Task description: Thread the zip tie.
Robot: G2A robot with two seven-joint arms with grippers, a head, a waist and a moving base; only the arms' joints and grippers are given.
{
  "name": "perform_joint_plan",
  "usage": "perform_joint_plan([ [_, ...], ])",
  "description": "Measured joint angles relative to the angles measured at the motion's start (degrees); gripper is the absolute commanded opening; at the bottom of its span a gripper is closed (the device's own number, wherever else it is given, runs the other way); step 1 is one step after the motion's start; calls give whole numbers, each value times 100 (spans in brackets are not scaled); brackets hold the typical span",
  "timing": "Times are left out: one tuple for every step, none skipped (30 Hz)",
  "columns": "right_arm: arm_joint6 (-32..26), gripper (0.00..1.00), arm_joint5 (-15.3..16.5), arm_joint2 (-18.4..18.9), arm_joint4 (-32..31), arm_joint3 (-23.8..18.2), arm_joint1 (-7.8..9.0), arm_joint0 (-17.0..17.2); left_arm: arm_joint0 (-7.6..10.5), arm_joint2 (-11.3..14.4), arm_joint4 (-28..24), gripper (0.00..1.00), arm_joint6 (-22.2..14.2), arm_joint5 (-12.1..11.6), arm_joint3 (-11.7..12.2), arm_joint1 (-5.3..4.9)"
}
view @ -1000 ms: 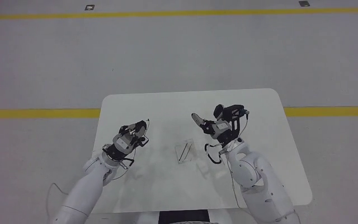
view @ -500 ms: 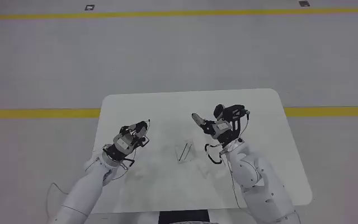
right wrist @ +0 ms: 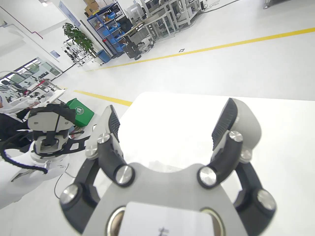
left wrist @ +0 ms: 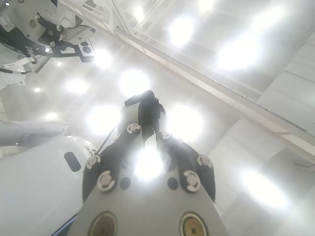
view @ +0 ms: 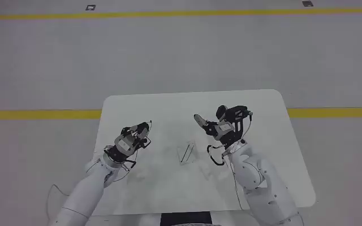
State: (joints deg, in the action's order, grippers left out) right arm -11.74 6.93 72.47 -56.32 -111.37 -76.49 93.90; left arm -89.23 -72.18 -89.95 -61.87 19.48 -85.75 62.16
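Observation:
A thin, dark zip tie (view: 185, 151) lies flat on the white table (view: 169, 107), midway between the two arms. It looks like two narrow strands side by side. My left gripper (view: 141, 127) hovers to its left, tipped up toward the ceiling. Its dark fingertips (left wrist: 148, 104) are pressed together, and I see nothing between them. My right gripper (view: 208, 116) hangs to the right of the tie and a little beyond it. It stands open in the right wrist view (right wrist: 169, 121), its ribbed pads (right wrist: 113, 121) wide apart over bare table.
The table's far edge (right wrist: 187, 94) and left corner lie just past the right gripper. The left arm's wrist (right wrist: 48, 128) is off to one side in the right wrist view. A green bin (right wrist: 80, 112) sits on the floor beyond the table.
The left gripper has not moved. The right arm and the zip tie have stayed where they were.

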Motion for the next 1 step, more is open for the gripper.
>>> perform_joint_plan([
  [0, 100, 0, 0, 0, 0, 0, 0, 0, 0, 0, 0, 0, 0, 0, 0],
])
